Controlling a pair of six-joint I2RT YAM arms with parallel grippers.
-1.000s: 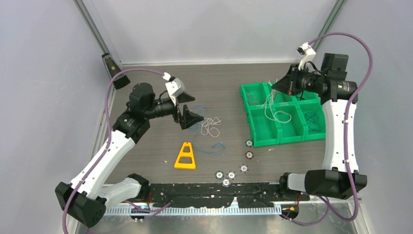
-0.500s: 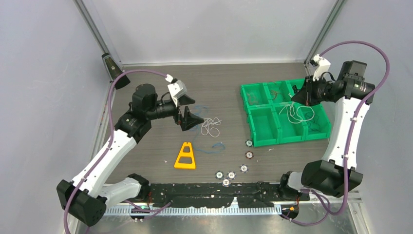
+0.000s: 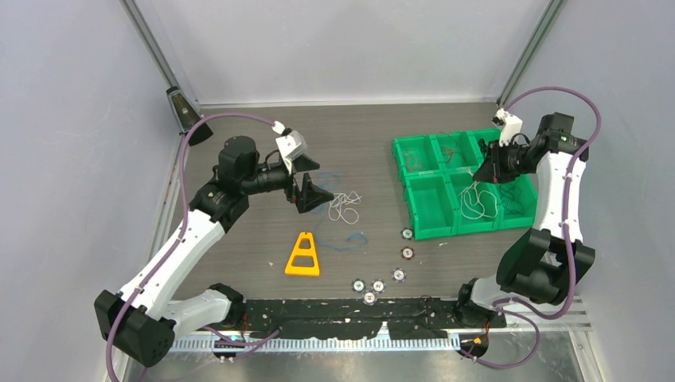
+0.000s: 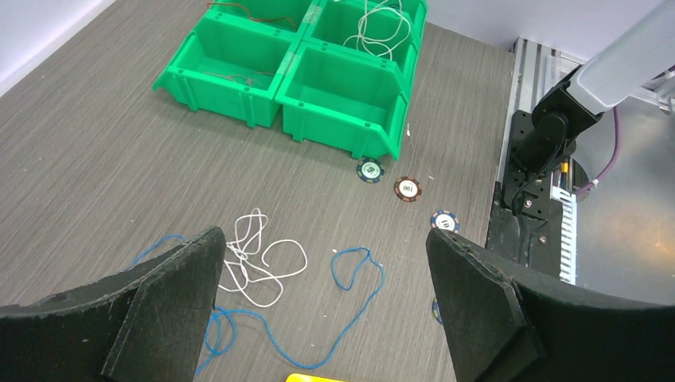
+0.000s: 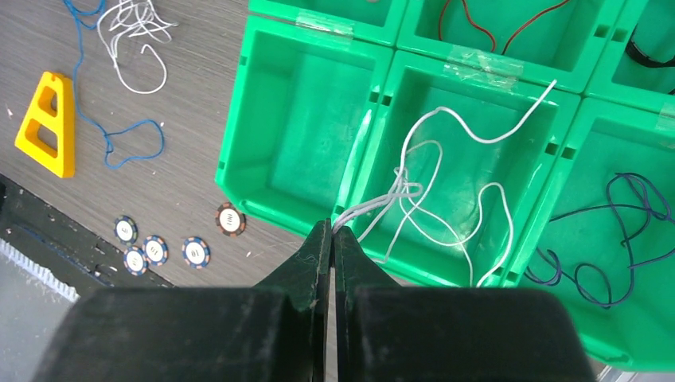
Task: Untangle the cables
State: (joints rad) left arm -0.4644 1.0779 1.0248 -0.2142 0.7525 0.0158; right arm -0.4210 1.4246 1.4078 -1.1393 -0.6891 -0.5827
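My right jaws are closed on a strand of the binned white cable (image 5: 410,189), in the air above the middle front compartment of the green bin block (image 5: 374,127). The rest of that cable loops inside this compartment. The compartment to its right holds a dark blue cable (image 5: 617,239), and a rear compartment holds a red cable (image 5: 492,46). My left jaws stand wide open, gripping nothing, above the surface (image 4: 119,143), where a loose white cable (image 4: 256,259) and a loose blue cable (image 4: 374,278) lie close together.
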